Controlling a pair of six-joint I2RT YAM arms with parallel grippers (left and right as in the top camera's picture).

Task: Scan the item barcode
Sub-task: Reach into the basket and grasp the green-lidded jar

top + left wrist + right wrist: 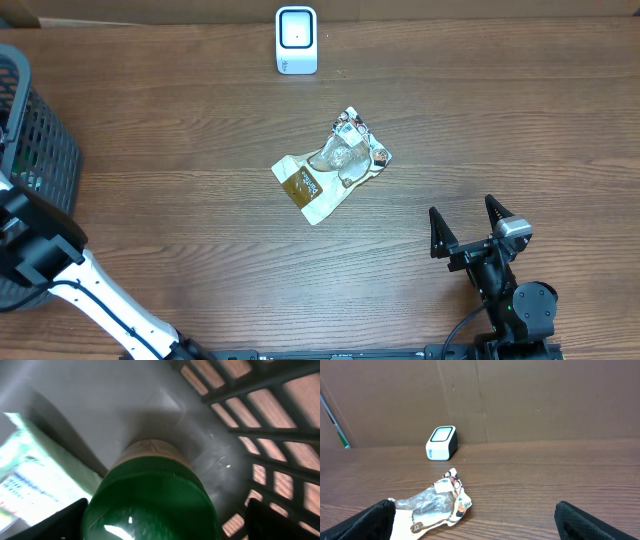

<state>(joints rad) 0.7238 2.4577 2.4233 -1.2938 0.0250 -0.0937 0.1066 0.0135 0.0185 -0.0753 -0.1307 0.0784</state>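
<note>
Wooden table (500, 120) bears packet (332, 165), long axis near-left to far-right.

The packet (332, 165) lies midway on the worktop (180, 200), the scanner (296, 40) behind it. The basket (45, 140) sits at the left edge, a bottle (150, 495) inside.

The table (200, 120) is matt, grained wood. The packet (332, 165) is crinkled glossy film, the scanner (296, 40) smooth white plastic. The basket (40, 140) is dark matt plastic, the cap (150, 500) glossy ribbed green plastic.
</note>
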